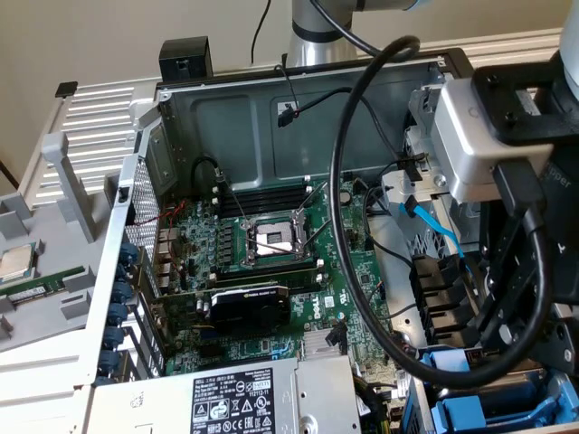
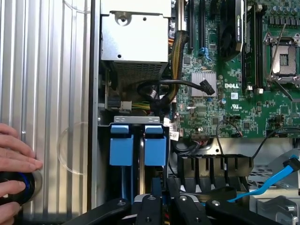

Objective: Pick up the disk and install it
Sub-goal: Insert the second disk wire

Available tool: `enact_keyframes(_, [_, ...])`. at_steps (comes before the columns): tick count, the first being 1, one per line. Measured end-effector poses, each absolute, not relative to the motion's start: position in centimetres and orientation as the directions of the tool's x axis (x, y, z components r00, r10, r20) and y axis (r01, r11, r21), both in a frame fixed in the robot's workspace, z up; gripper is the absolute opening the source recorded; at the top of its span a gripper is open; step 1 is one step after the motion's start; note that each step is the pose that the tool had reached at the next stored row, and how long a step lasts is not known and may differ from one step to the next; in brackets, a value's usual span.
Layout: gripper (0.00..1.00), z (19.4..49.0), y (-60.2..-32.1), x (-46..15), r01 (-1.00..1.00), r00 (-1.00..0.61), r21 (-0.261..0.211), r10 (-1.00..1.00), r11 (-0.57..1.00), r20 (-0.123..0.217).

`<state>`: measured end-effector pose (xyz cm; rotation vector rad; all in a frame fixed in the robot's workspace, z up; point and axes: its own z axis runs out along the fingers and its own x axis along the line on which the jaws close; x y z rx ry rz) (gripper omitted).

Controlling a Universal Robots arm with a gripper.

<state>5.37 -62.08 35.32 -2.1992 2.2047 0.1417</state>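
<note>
The open computer case (image 1: pixel 298 108) fills the middle of the exterior view, its green motherboard (image 1: pixel 271 271) exposed with the empty CPU socket (image 1: pixel 271 240) at centre frame and a black graphics card (image 1: pixel 249 306) just below it. The grey power supply box (image 1: pixel 240 398) sits along the lower edge of the frame, its black-and-white label facing up. A small square CPU chip (image 1: pixel 16 262) lies on the grey tray (image 1: pixel 36 298) at the left edge, well apart from the case.

The arm's wrist assembly (image 1: pixel 507 136) occupies the upper right of the exterior view, with a thick black cable (image 1: pixel 348 262) looping from it across the motherboard. The gripper (image 2: pixel 164 206) shows only as black finger links along the bottom edge of the wrist view; whether the fingers are spread or closed cannot be told, and nothing is seen held between them.

The disk (image 2: pixel 139 150) appears to sit in the drive bay at lower centre of the wrist view, identified only by its two bright blue carrier tabs; its labelled face is not visible. In the exterior view blue carrier plastic (image 1: pixel 493 407) shows at the lower right corner, beneath the wrist assembly. The gripper is directly above this bay, close to the blue tabs; contact cannot be confirmed.

A person's hand (image 2: pixel 16 164) rests at the lower left edge of the wrist view, on a round black knob with a blue ring (image 2: pixel 18 187), over the ribbed metal surface (image 2: pixel 47 93).
</note>
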Motion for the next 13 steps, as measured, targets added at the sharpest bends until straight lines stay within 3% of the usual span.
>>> enact_keyframes(13, [0.16, 35.06, -62.08, 5.48, -0.999, -0.005, 0.046, -0.996, 0.001, -0.093])
